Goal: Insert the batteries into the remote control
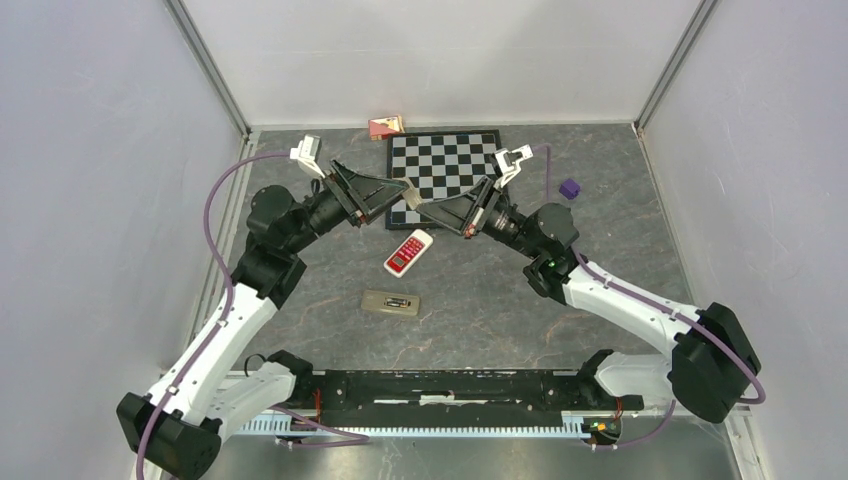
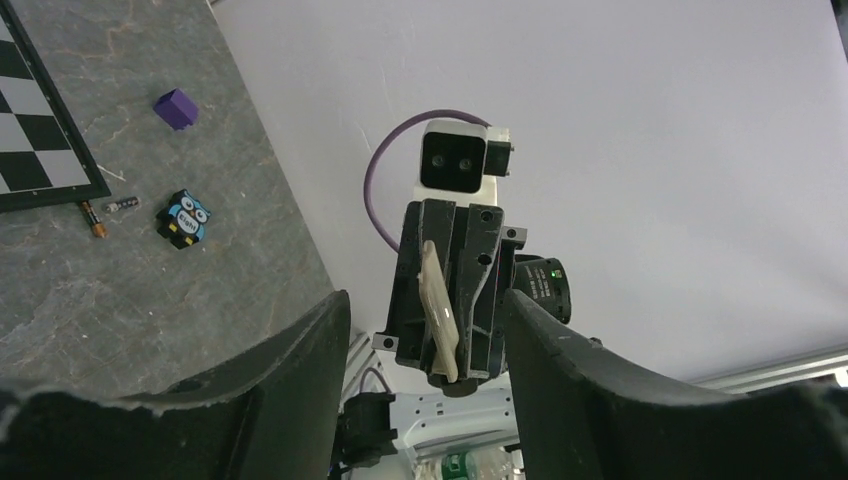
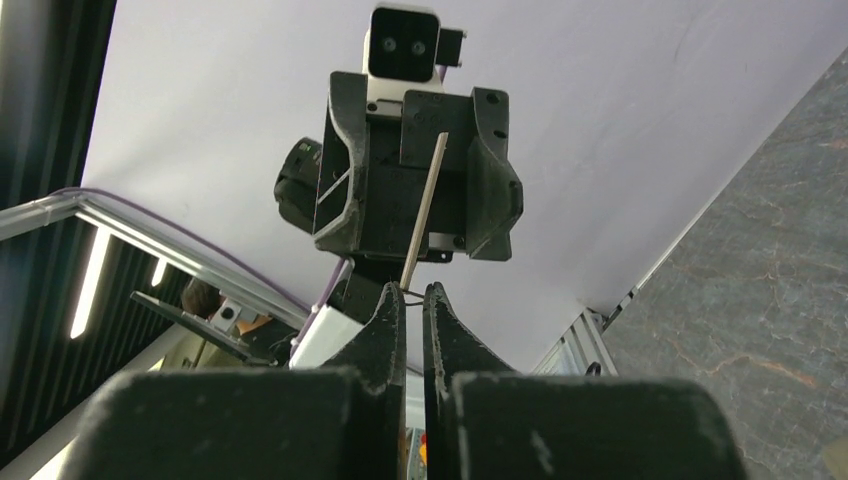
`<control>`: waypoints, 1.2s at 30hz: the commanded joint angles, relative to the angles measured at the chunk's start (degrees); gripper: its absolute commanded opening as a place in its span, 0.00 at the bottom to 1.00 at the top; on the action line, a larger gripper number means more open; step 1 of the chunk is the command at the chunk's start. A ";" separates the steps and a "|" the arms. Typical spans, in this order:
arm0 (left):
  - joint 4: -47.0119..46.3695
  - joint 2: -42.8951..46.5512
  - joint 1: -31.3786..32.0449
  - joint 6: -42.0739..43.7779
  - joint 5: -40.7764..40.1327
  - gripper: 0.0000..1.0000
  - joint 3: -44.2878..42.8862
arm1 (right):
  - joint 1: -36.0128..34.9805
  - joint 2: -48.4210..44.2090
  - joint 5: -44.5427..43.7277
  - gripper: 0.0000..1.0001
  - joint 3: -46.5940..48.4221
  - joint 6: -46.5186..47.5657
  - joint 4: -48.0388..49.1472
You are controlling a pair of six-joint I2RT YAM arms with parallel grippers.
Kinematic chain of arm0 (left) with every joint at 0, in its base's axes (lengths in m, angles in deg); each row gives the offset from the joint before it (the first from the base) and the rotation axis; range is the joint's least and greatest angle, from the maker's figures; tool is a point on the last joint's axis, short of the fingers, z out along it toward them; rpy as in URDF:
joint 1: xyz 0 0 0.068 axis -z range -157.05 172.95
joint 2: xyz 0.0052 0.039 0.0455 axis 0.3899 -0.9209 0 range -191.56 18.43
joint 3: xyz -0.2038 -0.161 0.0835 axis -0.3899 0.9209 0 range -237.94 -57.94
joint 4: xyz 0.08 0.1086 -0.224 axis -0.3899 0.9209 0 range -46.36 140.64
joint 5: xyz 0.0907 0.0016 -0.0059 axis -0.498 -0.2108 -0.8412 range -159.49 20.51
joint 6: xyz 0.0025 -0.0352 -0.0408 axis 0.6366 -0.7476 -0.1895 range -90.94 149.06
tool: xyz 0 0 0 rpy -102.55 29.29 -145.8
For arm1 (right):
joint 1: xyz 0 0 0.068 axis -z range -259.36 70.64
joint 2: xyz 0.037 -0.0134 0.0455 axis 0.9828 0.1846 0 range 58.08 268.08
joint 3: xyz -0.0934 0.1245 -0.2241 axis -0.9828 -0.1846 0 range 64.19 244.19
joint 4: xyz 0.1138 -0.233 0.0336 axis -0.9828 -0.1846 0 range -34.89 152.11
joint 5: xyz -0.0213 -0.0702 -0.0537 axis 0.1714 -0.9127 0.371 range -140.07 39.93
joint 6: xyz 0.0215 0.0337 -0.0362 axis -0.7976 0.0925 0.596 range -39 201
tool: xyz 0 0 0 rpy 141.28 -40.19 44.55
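Cover [image 3: 425,200] off, aloft | right tool [image 3: 414,295] pinching its edge | left tool [image 2: 425,300] spread around it, no grip | batteries [image 2: 92,218] loose on counter [image 1: 500,300] by chessboard [image 2: 30,120] | remote [image 1: 391,303] on counter, bay contents unclear | left: load batteries, refit cover

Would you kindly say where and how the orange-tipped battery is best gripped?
Probably at its middle, from straight above, closing across its width: the battery is a slim cylinder lying flat on the table by the chessboard's edge, and its ends are too small to pinch.
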 commanded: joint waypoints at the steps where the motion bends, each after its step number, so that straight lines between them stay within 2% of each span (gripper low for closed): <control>1: -0.59 -1.20 -1.27 1.97 9.12 0.63 -3.25 | 1.10 -0.87 8.16 0.00 -0.59 -1.61 0.31; 4: -2.80 -1.74 -1.49 0.08 12.00 0.60 -3.34 | 1.18 -0.29 9.45 0.00 -0.45 -1.57 -0.42; 7: -4.00 -2.51 -1.87 -2.53 14.78 0.51 -3.60 | 1.45 0.53 10.67 0.00 -0.12 -1.49 -0.36; 12: -4.58 -2.72 -2.42 -10.30 16.98 0.23 -4.62 | 2.44 1.31 11.67 0.00 -0.29 -3.73 1.88; 13: -4.66 -2.77 -2.47 -11.22 17.32 0.15 -4.80 | 2.42 1.88 12.39 0.00 0.31 -4.33 2.41; 14: -4.67 -2.82 -2.49 -11.50 17.58 0.03 -5.11 | 2.42 2.49 12.87 0.00 0.87 -4.62 2.75; 16: -4.25 -2.66 -2.49 -11.63 17.21 0.02 -5.29 | 2.42 3.00 12.49 0.01 1.09 -5.60 4.65; 17: -4.23 -2.64 -2.49 -11.29 17.01 0.02 -5.42 | 2.44 3.32 12.45 0.05 1.53 -5.58 4.91; 20: -2.30 -1.28 -2.49 -8.52 12.70 0.02 -5.28 | 2.16 2.87 10.73 0.47 2.47 -3.44 4.38; 22: -0.76 -0.66 -2.49 -6.91 8.93 0.02 -5.04 | 1.38 1.38 7.75 0.61 2.80 -0.37 1.51; 24: -0.72 -0.28 -2.41 -6.08 6.46 0.02 -4.41 | 0.64 0.25 4.66 0.65 3.76 2.73 -2.67; 29: -1.54 1.18 -2.48 -5.15 2.16 0.02 -1.93 | -1.77 -1.22 -3.38 0.66 4.89 4.09 -9.73; 36: -2.12 2.43 -2.47 -3.78 -0.11 0.02 0.13 | -4.39 -1.48 -12.19 0.62 6.68 3.93 -12.23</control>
